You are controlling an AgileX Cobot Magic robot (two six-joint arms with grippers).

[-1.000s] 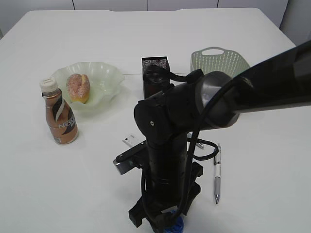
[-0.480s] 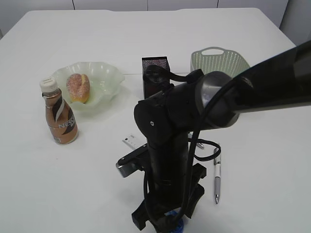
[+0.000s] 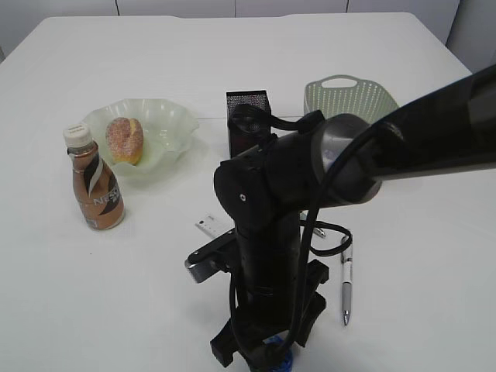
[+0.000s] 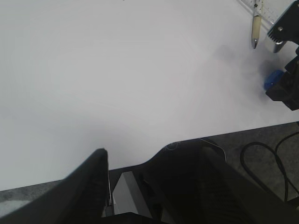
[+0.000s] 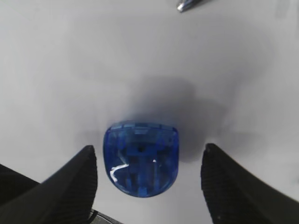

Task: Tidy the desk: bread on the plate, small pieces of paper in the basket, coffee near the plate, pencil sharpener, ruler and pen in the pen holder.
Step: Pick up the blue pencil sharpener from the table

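A blue pencil sharpener (image 5: 140,163) lies on the white table between the fingers of my open right gripper (image 5: 147,154), which do not touch it. In the exterior view the right gripper (image 3: 260,353) points down at the front edge over the sharpener (image 3: 277,362). A white pen (image 3: 346,283) lies right of it. One end of the ruler (image 3: 208,225) shows behind the arm. The black mesh pen holder (image 3: 246,105) stands behind. Bread (image 3: 125,139) is on the green plate (image 3: 167,124), with the coffee bottle (image 3: 94,190) beside it. My left gripper (image 4: 154,154) is open and empty. No paper pieces are visible.
A green basket (image 3: 349,98) stands at the back right. The right arm hides much of the table's middle. In the left wrist view the table's near edge (image 4: 261,126) runs below the pen (image 4: 254,28) and the sharpener (image 4: 272,79).
My right arm shifted slightly sideways a second ago and has held nearly still since. Nothing else has moved.
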